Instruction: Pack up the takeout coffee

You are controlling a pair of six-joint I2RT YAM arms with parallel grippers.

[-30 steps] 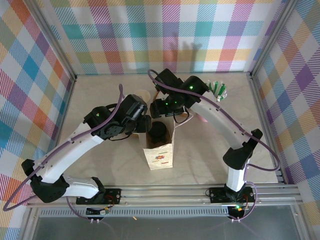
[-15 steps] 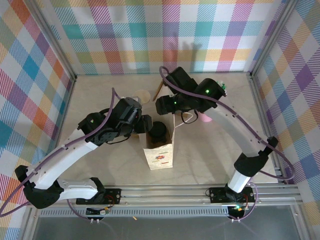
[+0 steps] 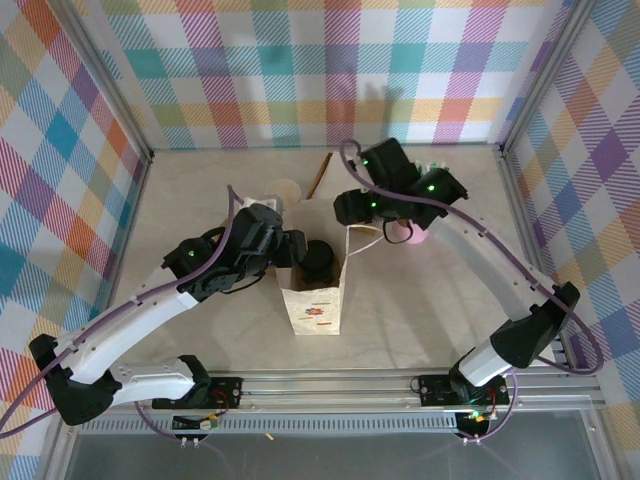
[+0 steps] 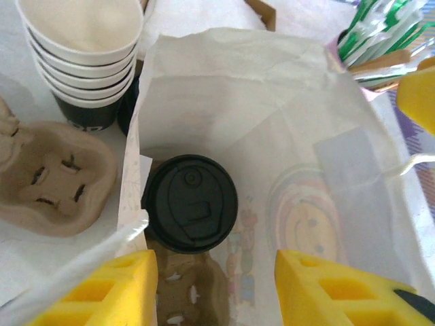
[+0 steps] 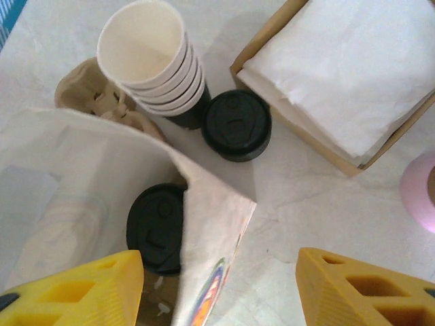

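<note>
— Coffee first: where is the small dark-walled paper takeout coffee (image 4: 190,204) with the round black plastic lid?

— Upright inside the tall white paper bag (image 4: 224,88), tucked against one side wall, its lid below the bag's rim.

— And the left gripper (image 4: 216,272)?

— Poised over the bag's mouth, yellow fingers (image 4: 115,288) spread apart and clasping nothing. In its wrist view the lid lies just beyond the gap between them, nearer the finger on the picture's left, and touches neither.

— The right gripper (image 5: 217,272)?

— Also spread wide and empty. It hangs by the bag's far rim. A corner of the paper wall juts into the gap between its fingers, unpinched, and the coffee's lid peeks out behind that wall.

— What stands around the bag?

— A stack of lidless cream-rimmed paper cups (image 5: 146,58), a moulded brown pulp cup carrier (image 4: 58,180), a second round black lid (image 5: 236,124) beside the stack, a brown cardboard box of white napkins (image 5: 340,68), and a pink cup of green-and-white sticks (image 4: 377,41).
</note>
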